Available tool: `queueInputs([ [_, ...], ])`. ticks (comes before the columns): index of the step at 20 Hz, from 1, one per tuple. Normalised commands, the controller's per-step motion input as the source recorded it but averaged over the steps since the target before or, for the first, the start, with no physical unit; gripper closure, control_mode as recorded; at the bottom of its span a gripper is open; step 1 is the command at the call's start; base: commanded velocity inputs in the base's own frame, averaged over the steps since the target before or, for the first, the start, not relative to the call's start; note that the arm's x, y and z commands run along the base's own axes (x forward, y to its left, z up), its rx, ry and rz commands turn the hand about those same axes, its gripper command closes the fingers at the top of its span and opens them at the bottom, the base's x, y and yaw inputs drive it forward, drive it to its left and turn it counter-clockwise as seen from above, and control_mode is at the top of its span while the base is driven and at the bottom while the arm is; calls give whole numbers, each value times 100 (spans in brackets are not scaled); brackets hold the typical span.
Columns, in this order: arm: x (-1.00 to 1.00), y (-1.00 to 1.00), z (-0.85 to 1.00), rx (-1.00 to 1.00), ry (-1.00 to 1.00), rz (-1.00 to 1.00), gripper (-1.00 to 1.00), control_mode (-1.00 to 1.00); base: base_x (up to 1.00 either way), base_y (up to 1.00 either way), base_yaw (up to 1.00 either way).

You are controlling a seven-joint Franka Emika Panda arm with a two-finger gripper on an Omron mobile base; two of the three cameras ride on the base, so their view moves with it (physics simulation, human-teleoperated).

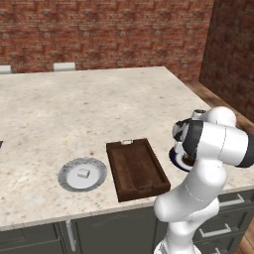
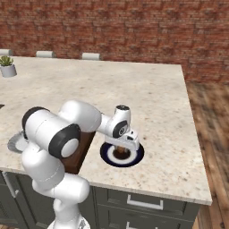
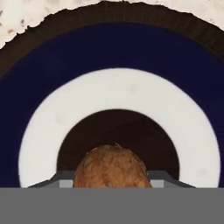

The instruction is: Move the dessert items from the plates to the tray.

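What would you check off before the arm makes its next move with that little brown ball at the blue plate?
1. Gripper over the blue-rimmed plate: ok.
2. Brown ball lined up with the fingers, seen in the hand view: ok.
3. Fingers closed firmly on the ball: cannot tell; the tips are hidden.
4. Ball lifted off the plate: cannot tell.
5. Tray has bare floor to receive it: ok.
6. White cube sits on the grey plate, not yet moved: not ok for the finished task.

White cube (image 1: 83, 173) on grey ribbed plate (image 1: 69, 171), brown ball (image 3: 113, 167) (rough-skinned) at blue-rimmed plate (image 2: 136, 157), tray (image 1: 136, 168) between.
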Motion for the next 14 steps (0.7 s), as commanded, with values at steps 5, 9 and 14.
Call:
queueInputs([
  [5, -5, 11, 75, 0, 0, 0, 100, -100, 0, 0, 0],
  [9, -1, 18, 77, 0, 0, 0, 100, -100, 0, 0, 0],
  [14, 0, 46, 48, 0, 0, 5, 100, -100, 0, 0, 0],
])
